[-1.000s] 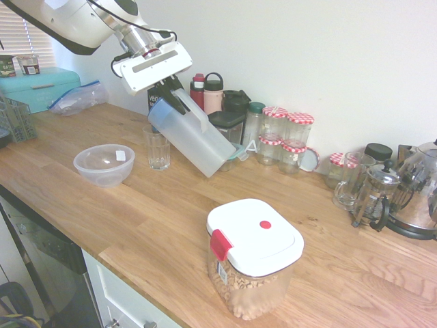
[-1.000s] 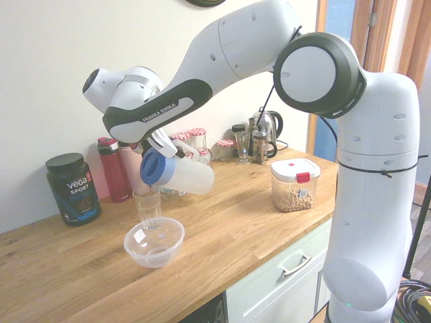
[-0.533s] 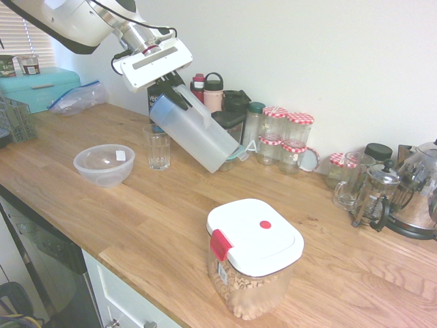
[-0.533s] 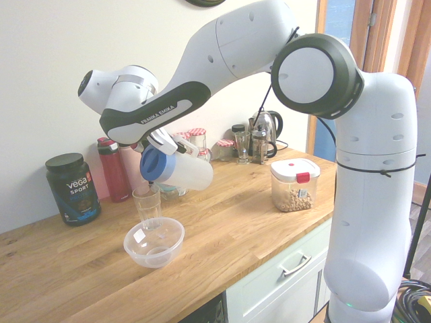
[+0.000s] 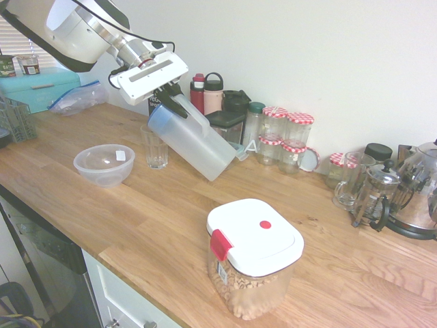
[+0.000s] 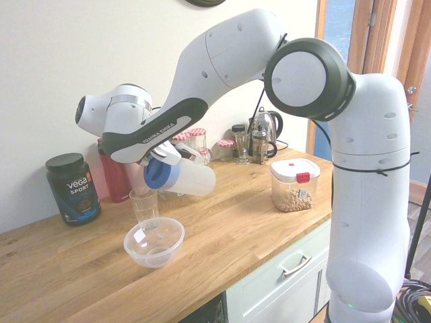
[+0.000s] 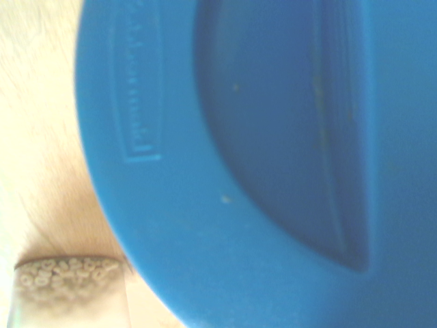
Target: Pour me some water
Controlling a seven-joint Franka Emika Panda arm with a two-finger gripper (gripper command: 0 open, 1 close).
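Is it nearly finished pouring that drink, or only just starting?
Done: the jug is picked up, held by its handle and tipped, its blue lid over the glass. In hand: lining up the pour. Left: the pouring itself; I can't make out any water in the glass, which stands beside the bowl.

Readable print in the kitchen scene

"FRANKA EMIKA" in white letters along the dark band of the robot arm [image 6: 158, 128]; "vega SPORT" in white on the black tub [image 6: 73, 188] standing by the wall. Raised lettering inside a moulded box on the blue lid [image 7: 225, 150] of the pitcher, too blurred to read. Small label on the clear bowl [image 5: 120, 155], blank or illegible.
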